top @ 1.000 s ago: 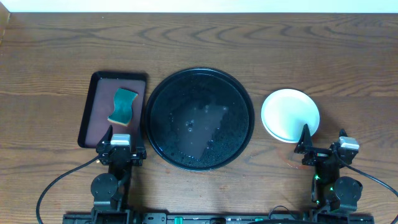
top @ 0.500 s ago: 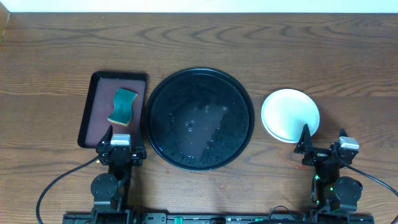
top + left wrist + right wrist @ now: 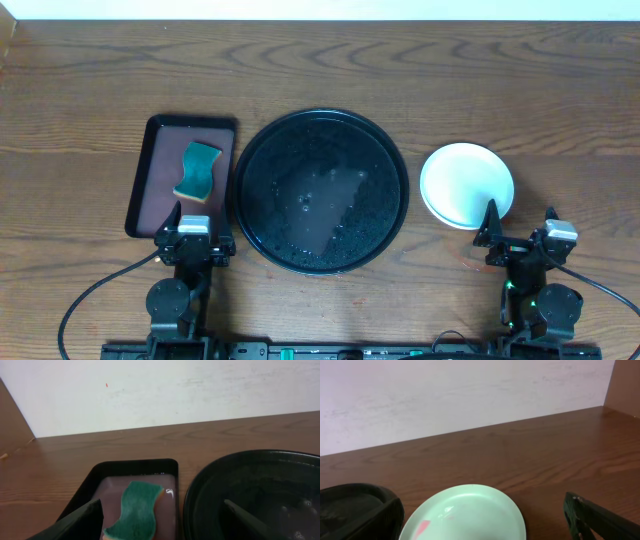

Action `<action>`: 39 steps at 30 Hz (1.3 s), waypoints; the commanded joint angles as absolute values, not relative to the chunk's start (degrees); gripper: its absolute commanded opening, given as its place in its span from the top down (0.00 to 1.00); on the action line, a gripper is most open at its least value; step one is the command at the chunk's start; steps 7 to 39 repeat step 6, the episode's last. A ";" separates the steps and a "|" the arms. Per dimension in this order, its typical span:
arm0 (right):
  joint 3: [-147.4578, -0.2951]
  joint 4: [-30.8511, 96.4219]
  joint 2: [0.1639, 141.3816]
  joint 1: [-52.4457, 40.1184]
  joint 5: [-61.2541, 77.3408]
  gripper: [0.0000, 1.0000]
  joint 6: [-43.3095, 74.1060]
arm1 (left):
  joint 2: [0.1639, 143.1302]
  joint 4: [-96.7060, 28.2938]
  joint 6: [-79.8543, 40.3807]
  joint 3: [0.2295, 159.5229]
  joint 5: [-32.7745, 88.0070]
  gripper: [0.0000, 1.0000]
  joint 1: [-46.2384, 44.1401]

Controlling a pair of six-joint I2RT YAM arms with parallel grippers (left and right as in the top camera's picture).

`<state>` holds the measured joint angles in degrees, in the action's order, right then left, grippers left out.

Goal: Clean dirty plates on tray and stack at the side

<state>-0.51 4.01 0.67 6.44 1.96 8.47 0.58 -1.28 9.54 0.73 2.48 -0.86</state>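
The round black tray (image 3: 320, 190) sits mid-table, wet and with no plates on it; its rim shows in the left wrist view (image 3: 200, 495). The plates (image 3: 466, 185) sit as a pale stack on the table right of the tray. The top one is mint green with a reddish smear in the right wrist view (image 3: 470, 512). My left gripper (image 3: 194, 232) is open at the front edge, near the maroon tray, holding nothing. My right gripper (image 3: 520, 238) is open just in front of the plates, holding nothing.
A dark maroon rectangular tray (image 3: 150, 190) lies left of the black tray with a green sponge (image 3: 198, 170) on it, also in the left wrist view (image 3: 137, 510). A pale wall runs behind the table.
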 commanded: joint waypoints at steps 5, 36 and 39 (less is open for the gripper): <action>-0.32 4.05 0.32 5.91 2.42 0.01 8.25 | 0.23 -4.03 10.46 0.23 1.93 0.25 -0.95; -0.32 4.05 0.32 5.91 2.42 0.01 8.25 | 0.23 -4.03 10.46 0.23 1.93 0.25 -0.95; -0.32 4.05 0.32 5.91 2.42 0.01 8.25 | 0.23 -4.03 10.46 0.23 1.93 0.25 -0.95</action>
